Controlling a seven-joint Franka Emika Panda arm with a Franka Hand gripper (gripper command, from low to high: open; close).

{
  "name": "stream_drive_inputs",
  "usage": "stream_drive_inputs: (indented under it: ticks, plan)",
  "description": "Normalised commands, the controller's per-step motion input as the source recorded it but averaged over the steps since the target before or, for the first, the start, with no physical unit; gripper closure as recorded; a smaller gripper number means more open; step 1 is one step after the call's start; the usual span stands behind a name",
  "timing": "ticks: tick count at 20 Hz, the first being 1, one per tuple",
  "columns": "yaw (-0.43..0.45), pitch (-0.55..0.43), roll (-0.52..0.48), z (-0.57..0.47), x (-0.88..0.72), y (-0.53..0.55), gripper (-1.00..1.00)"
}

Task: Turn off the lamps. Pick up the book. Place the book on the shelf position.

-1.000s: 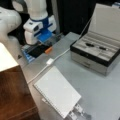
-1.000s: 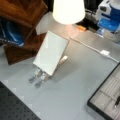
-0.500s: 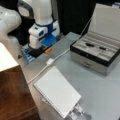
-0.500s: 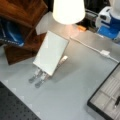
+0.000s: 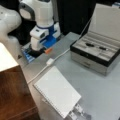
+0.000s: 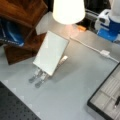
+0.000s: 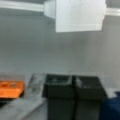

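My end effector [image 7: 74, 87] is cut off by the wrist view's bottom edge, so only its two dark fingers [image 7: 58, 90], pressed side by side, show. In a front view it sits low behind my white wrist, its tips hidden against the blue base [image 5: 50, 41]. The lamp [image 6: 68, 10] is cut by a front view's top edge, only its glowing shade showing. The stand [image 5: 78, 112] under the book [image 5: 57, 91] is mostly hidden. The open case [image 6: 107, 97] runs off a front view's right edge. The orange block [image 7: 11, 88] is too blurred to identify.
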Motion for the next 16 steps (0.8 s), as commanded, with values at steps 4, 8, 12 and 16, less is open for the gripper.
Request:
stream_drive_inputs:
  ticks: [4,8,12,16]
  plan:
    - [-0.027,-0.359,0.154,-0.53,-0.46,-0.09,1.00]
    - [-0.049,-0.382,0.156,-0.48,-0.50,-0.11,1.00]
    - [-0.076,-0.377,0.164,-0.44,-0.53,-0.14,1.00]
    - [-0.098,-0.382,0.169,-0.49,-0.54,-0.13,1.00]
